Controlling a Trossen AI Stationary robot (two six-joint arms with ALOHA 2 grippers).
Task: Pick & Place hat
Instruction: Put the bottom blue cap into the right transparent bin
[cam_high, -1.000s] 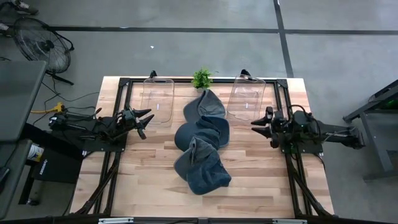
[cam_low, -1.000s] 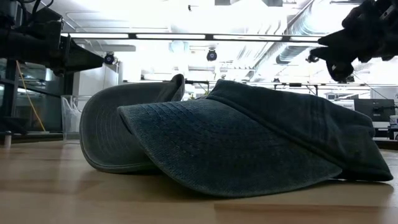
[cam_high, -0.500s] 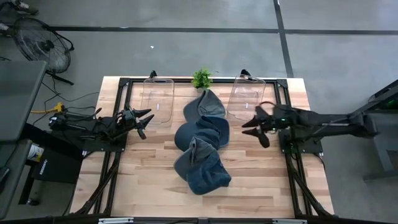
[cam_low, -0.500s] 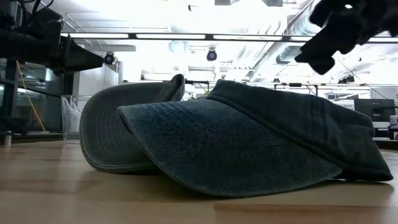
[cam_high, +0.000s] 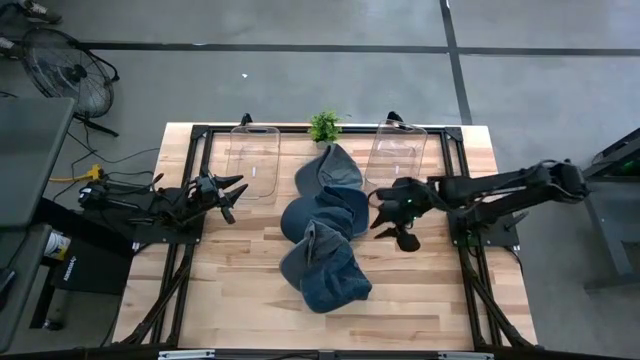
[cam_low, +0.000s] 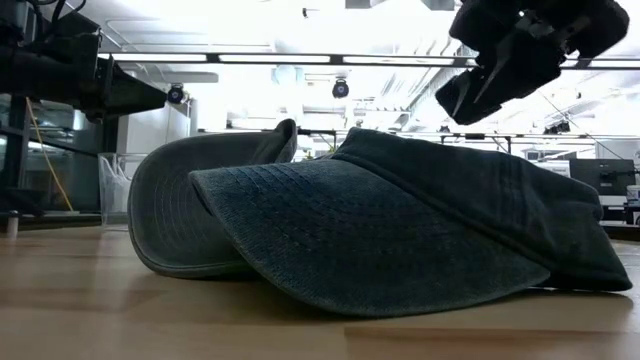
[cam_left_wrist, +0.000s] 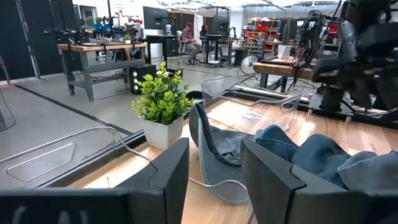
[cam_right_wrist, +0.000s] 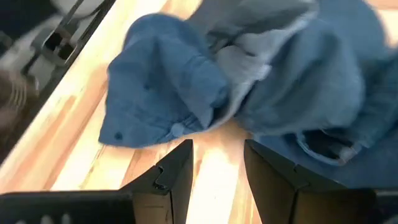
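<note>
Four blue denim hats lie overlapping in a row down the middle of the table: a far hat (cam_high: 332, 170), a middle hat (cam_high: 322, 213) and two near hats (cam_high: 326, 272); the nearest one's brim (cam_low: 330, 250) rests on the wood. My right gripper (cam_high: 392, 216) hovers open above the table, just right of the middle hat and tipped downward; nothing is between its fingers (cam_right_wrist: 168, 177). The right wrist view looks down on the hats (cam_right_wrist: 168, 87). My left gripper (cam_high: 233, 194) waits open at the table's left side, pointing level.
Two clear plastic containers stand at the far edge, one left (cam_high: 252, 160) and one right (cam_high: 396, 152) of the far hat. A small potted plant (cam_high: 323, 125) sits between them. Bare wood (cam_high: 420, 290) lies to the near right and near left.
My right gripper has travelled from the table's right side toward the middle, up to the hats, and has tipped from nearly level to slanting downward while rolling a little. Its fingers have kept the same gap. The hats have not moved.
</note>
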